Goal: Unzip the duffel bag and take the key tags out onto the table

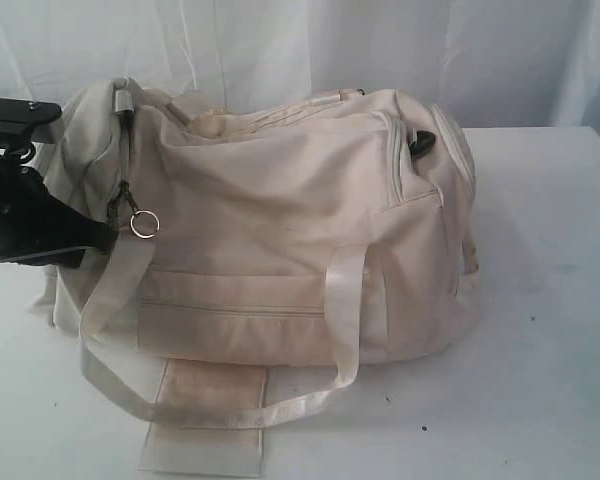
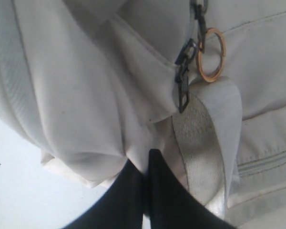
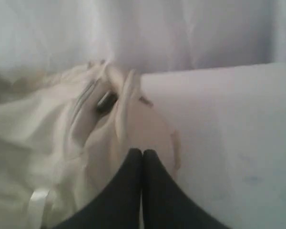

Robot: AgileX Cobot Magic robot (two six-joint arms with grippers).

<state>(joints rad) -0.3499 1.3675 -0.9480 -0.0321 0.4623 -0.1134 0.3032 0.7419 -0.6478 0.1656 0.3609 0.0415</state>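
The left pincer [image 2: 147,160] is shut, its two black fingers nearly meeting at the tips. The tips press into a fold of the bag [image 1: 280,220], and some cloth is caught between them. Just beyond the tips and a little to one side hangs a dark zip pull [image 2: 183,85], with a metal ring [image 2: 223,51] beside it. A pale strap [image 2: 205,138] runs down the bag's side close to the fingers. In the exterior view this arm comes in at the bag's near end, by the ring. The right pincer [image 3: 142,153] is also closed and holds nothing. The other end of the bag lies just ahead of its tips, apart from them as far as the blurred view shows. A dark clip [image 3: 106,101] sits farther on, and bare tabletop [image 1: 540,300] lies off to the side. The bag rests on the tabletop with its zips closed and its straps slack in front.
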